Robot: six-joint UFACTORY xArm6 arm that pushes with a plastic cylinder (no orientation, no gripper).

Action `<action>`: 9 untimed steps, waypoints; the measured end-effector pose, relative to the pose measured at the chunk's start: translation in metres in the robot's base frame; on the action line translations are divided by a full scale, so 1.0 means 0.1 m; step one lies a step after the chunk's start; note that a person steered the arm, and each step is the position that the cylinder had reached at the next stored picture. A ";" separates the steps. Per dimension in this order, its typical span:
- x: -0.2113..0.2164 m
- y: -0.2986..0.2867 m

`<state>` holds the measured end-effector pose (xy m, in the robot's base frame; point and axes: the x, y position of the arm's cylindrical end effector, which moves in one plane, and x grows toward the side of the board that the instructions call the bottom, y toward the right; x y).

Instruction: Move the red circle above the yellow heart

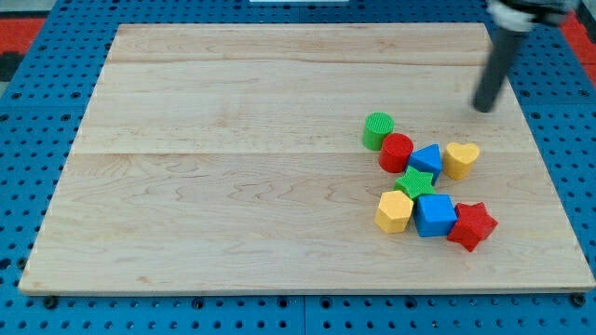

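My rod's upper end is cut off at the view's top — my tip (484,108) touches nothing, beyond the yellow heart (461,159); red circle (396,153) sits left, beside a blue block (427,161).

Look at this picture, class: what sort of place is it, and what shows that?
Probably a robotics lab bench. A wooden board lies on a blue perforated base, small coloured blocks such as the red circle and yellow heart sit clustered on it, and my tip hangs to the view's upper right of them.

red circle (396,152), upright, left of yellow heart (461,159), apart
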<state>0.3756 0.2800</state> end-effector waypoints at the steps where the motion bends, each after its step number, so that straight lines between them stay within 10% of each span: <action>1: 0.61 -0.11; 4: 1.30 -1.92; 9: 0.78 -2.19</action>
<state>0.4533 0.0607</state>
